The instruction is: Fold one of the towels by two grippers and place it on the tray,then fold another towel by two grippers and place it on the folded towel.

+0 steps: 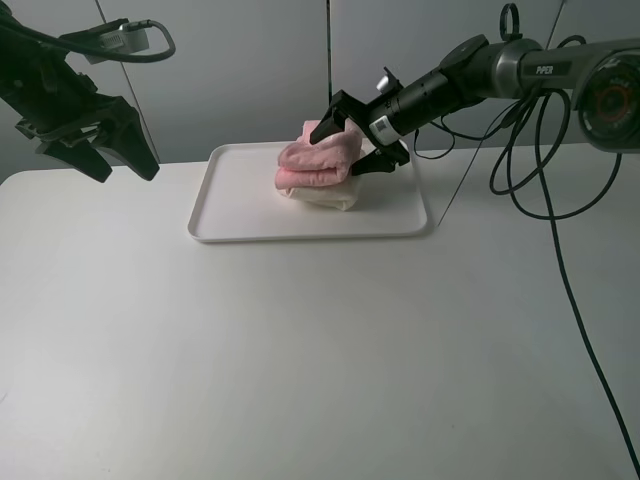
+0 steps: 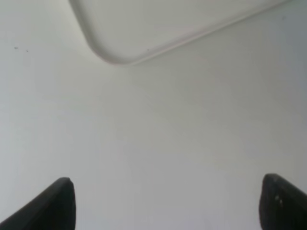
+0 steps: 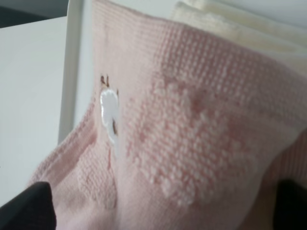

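A folded pink towel (image 1: 312, 156) lies on top of a folded cream towel (image 1: 325, 196) on the white tray (image 1: 215, 228) at the back middle of the table. My right gripper (image 1: 338, 152) is open, its jaws standing on either side of the pink towel's right end. In the right wrist view the pink towel (image 3: 182, 129) fills the space between the spread fingertips (image 3: 29, 206), with the cream towel (image 3: 240, 28) and the tray rim (image 3: 74, 72) behind. My left gripper (image 1: 122, 165) is open and empty, raised at the far left.
The left wrist view shows a rounded tray corner (image 2: 115, 57) and bare white table (image 2: 158, 143) below the open left gripper (image 2: 165, 206). Black cables (image 1: 560, 260) hang from the right arm down the right side. A grey wall stands behind the table.
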Available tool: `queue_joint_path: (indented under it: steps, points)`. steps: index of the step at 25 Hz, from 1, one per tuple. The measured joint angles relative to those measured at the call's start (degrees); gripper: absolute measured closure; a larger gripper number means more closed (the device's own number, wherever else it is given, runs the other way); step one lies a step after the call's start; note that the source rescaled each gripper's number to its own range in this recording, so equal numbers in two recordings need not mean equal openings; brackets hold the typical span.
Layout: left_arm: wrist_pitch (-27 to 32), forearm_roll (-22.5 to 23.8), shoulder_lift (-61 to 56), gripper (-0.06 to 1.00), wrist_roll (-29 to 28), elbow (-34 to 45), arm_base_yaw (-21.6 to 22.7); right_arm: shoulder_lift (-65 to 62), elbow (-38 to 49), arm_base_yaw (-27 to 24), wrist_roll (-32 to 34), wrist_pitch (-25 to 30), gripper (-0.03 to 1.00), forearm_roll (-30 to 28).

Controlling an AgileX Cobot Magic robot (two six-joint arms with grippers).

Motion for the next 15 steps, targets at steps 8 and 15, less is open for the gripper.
queue_joint_path:
  steps: [8, 15]
  points:
    - [-1.6, 0.1, -4.9, -0.05, 0.0, 0.0, 0.0, -11.8, 0.1, 0.0, 8.1, 2.3, 0.00, -26.9]
    - [-0.6, 3.2, -12.6, -0.05, -1.9, 0.0, 0.0, -26.1, 0.5, 0.0, 11.6, 11.2, 0.01, -45.0]
